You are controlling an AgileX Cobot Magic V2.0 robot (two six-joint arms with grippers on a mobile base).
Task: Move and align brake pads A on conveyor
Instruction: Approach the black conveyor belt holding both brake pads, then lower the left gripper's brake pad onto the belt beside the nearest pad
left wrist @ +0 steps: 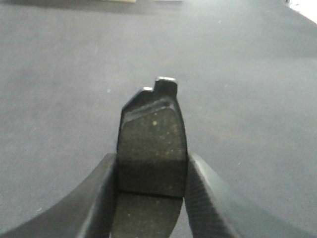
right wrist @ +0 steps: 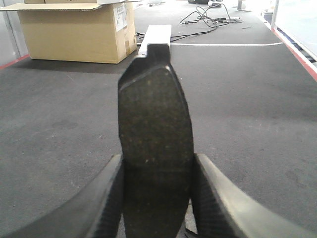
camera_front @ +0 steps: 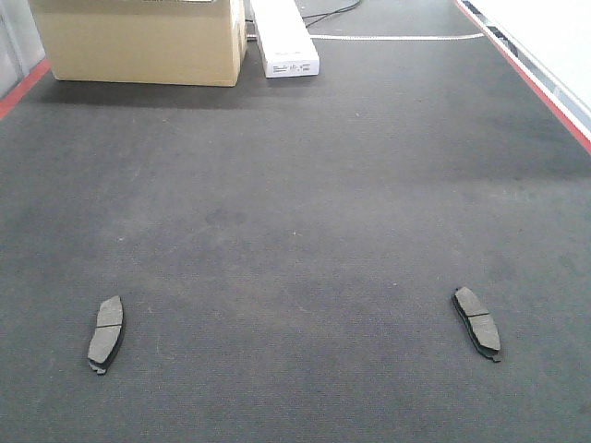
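**Both arms loaded, two pads already down**

Left gripper [left wrist: 151,186]: jaws closed on a brake pad [left wrist: 151,148], pinching it across its long edges near the centre groove. Gritty face up toward the wrist cam, backing tab pointing away. Edge grip keeps the face clear and lets the pad go down flat.

Right gripper [right wrist: 156,198]: same hold, jaws clamped on the side edges of a second pad [right wrist: 155,148], long axis pointing straight out from the wrist. Probably deliberate, since pad heading then follows wrist heading, which makes alignment easy.

Both held pads hang above the conveyor [camera_front: 295,203]; neither touches the belt, as far as I can tell.

Front view shows neither arm. Two more pads lie flat on the belt: left one [camera_front: 106,334] and right one [camera_front: 477,322], well apart, each slightly angled, not parallel. Judgement: half placed, alignment not done.

Far end: cardboard box [camera_front: 138,41] and a white box [camera_front: 284,39], well clear of the pads. Red edge stripe [camera_front: 526,78] marks the right side.
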